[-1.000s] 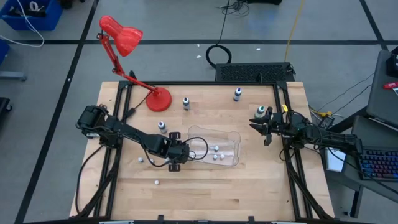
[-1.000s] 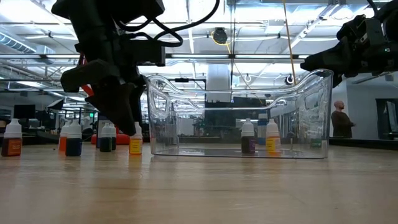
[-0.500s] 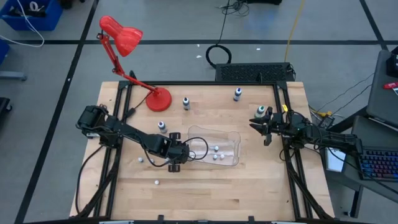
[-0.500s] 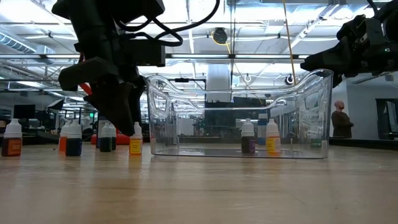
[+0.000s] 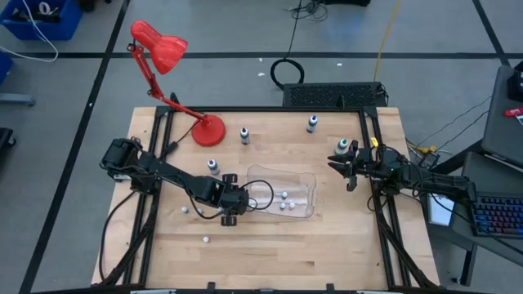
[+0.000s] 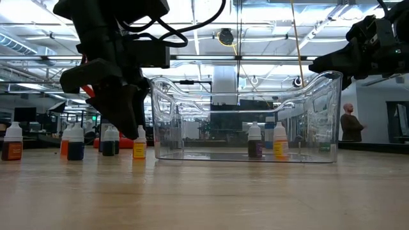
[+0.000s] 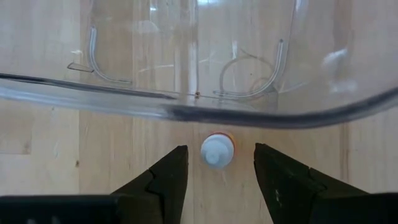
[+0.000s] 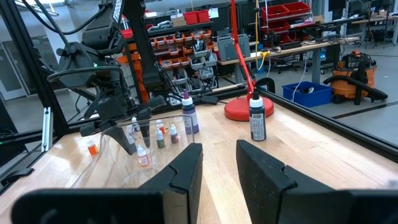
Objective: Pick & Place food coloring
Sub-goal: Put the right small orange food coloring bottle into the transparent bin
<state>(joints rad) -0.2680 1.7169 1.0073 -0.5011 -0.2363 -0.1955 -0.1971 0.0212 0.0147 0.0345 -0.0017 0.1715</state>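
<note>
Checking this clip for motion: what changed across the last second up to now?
Almost nothing. In the low view the left gripper kept still beside the clear bin, staying open around the small bottle. The right gripper stayed parked and nearly closed at the table's right side; the other bottles did not move.

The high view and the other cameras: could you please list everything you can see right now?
Lamp: one, red, top left of the table in the high view.
Bin: one, clear, table centre.
Dark-capped bottles: four, pale bodies, spread around the lamp and bin.
Small dropper bottles: at least two in the bin, others loose outside, mixed colours.
Person: one, in the room behind.
Left gripper: jaws open around an orange dropper bottle outside the bin's wall.
Right gripper: jaws nearly closed, empty, right of the bin.
</note>
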